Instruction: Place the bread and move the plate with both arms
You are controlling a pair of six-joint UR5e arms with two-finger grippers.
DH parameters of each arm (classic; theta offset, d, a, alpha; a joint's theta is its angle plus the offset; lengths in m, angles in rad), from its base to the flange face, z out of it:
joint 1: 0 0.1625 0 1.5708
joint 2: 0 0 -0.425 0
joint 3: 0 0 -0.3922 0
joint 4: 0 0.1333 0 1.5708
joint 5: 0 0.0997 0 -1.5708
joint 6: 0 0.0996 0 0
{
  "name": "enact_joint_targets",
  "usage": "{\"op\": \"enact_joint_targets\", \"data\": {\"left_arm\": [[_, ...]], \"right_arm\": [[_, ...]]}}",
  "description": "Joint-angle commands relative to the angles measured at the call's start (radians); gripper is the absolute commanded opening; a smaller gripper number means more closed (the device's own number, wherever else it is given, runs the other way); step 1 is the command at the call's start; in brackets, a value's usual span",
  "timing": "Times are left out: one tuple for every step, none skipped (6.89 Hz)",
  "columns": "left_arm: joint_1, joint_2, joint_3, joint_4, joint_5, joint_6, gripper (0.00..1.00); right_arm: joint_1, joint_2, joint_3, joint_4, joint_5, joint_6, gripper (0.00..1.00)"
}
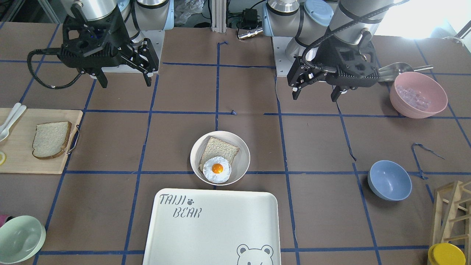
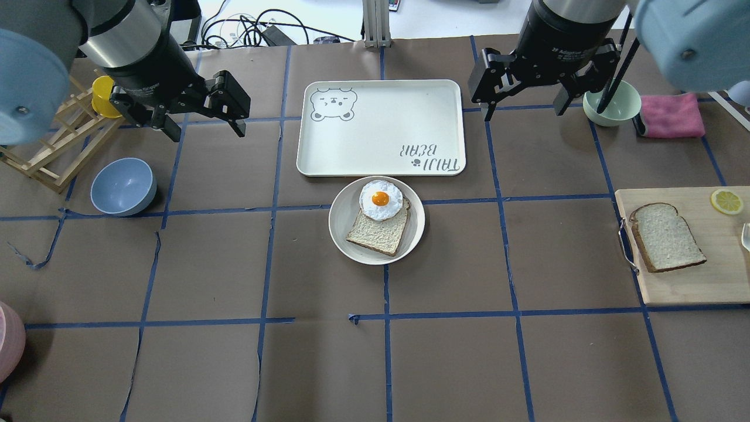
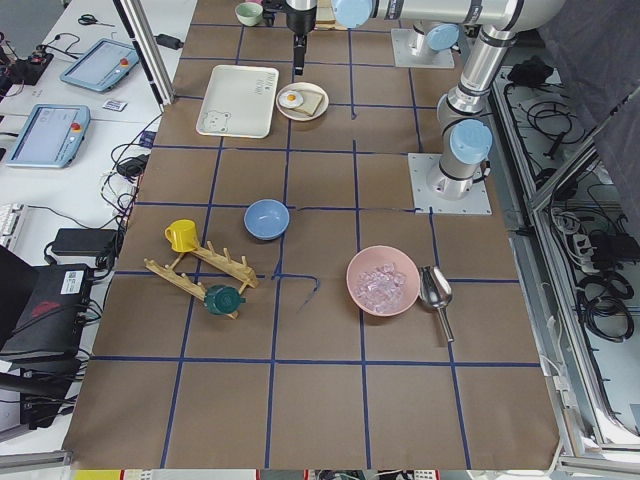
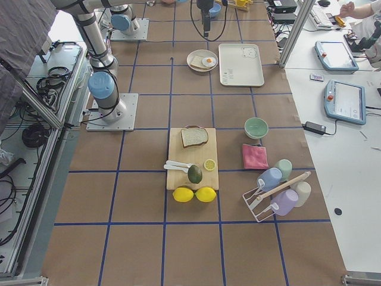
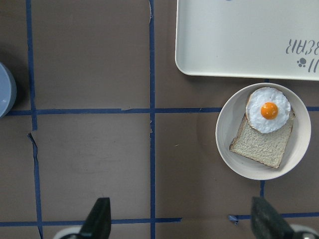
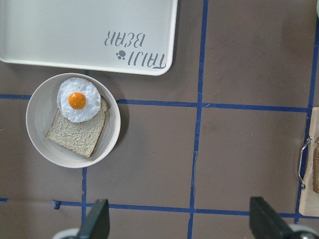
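Bread (image 1: pixel 51 140) lies flat on the wood board (image 1: pixel 22 158) at the table's (image 1: pixel 176 121) end on the robot's right. Dark crust, well apart from both arms. A metal handle on the board's edge is just beside it. White spoons (image 1: pixel 9 119) lie on the same board, apart from the slice.

Plate (image 1: pixel 242 166) is mid-table, between the two arms, just beside the long edge of the tray (image 1: pixel 220 228); I can't tell if the rims touch. It holds a thin slice (image 1: pixel 222 148), and a fried egg (image 1: pixel 217 170) overlaps that slice's tray-side corner. Tray shows a bear print and TAIJI BEAR lettering.

Right fingers (image 1: pixel 148 78) are spread wide, released, gripping nothing, raised over bare table, well apart from board and plate. Left fingers (image 1: pixel 295 94) are the same: spread wide, nothing between them, raised over bare table on the other side.

Both wrist cameras look straight down. In each I see two fingertips at the bottom corners, far apart, brown table between them. The plate sits off to the right in the left wrist view and off to the left in the right wrist view, so neither arm is over it.

Pink bowl (image 1: pixel 418 110) with clear pieces in it stands toward the table's left end. Blue bowl (image 1: pixel 390 180) is also on the left arm's side, well apart from the plate. Green bowl (image 1: pixel 20 235) is on the right arm's side.
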Motion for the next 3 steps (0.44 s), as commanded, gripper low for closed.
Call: {"op": "enact_joint_targets", "data": {"left_arm": [[0.000,0.000,0.002,0.000,-0.001,0.000,1.00],[0.000,0.000,0.000,0.000,-0.001,0.000,1.00],[0.000,0.000,0.000,0.000,-0.001,0.000,1.00]], "right_arm": [[-0.001,0.000,0.000,0.003,0.010,0.001,1.00],[-0.002,-0.003,0.000,0.000,0.001,0.000,1.00],[-0.005,0.000,0.002,0.006,-0.001,0.000,1.00]]}}
